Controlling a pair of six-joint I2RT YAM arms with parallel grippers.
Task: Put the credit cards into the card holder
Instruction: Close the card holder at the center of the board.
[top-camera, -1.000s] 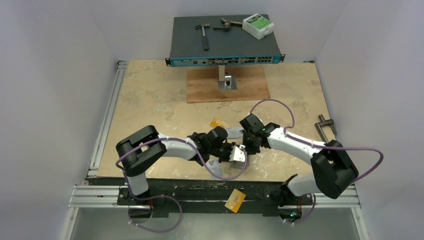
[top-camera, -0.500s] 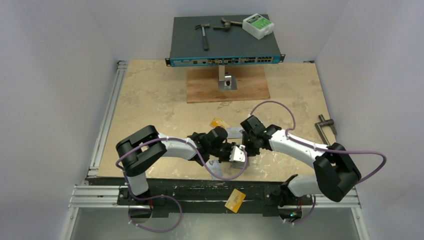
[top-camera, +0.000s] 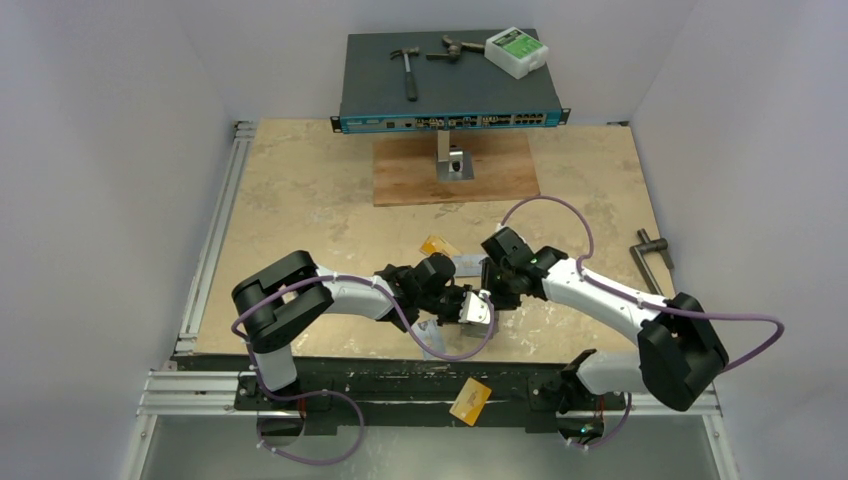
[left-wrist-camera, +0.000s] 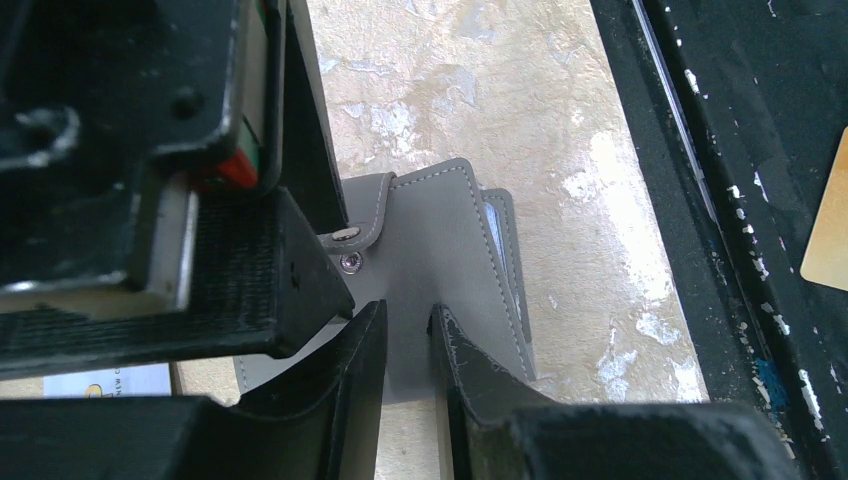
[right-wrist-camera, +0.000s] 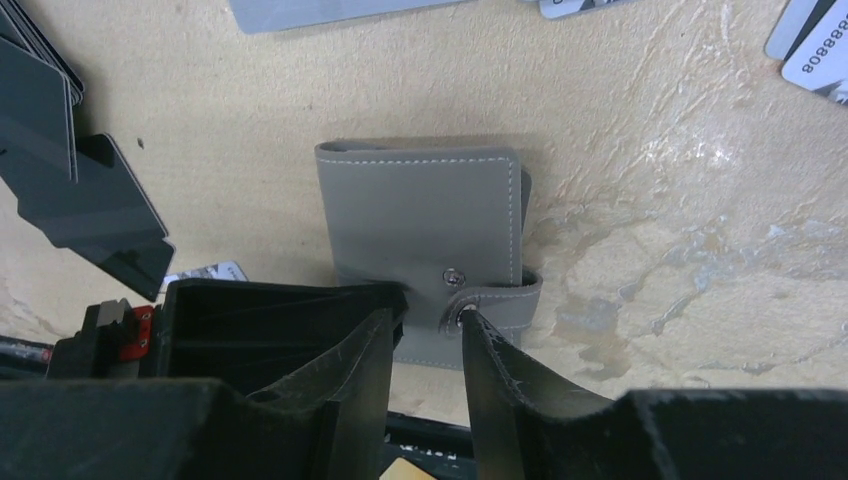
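Facing right hand snap-first, card holder

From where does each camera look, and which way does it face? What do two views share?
Top external: high behind the bases, looking down on the table; the left arm and right arm show.
Left wrist: on that arm, looking down past the left gripper at the card holder.
Right wrist: on its arm, looking down past the right gripper at the same holder.
Shared: both wrist views show the holder's snap button.
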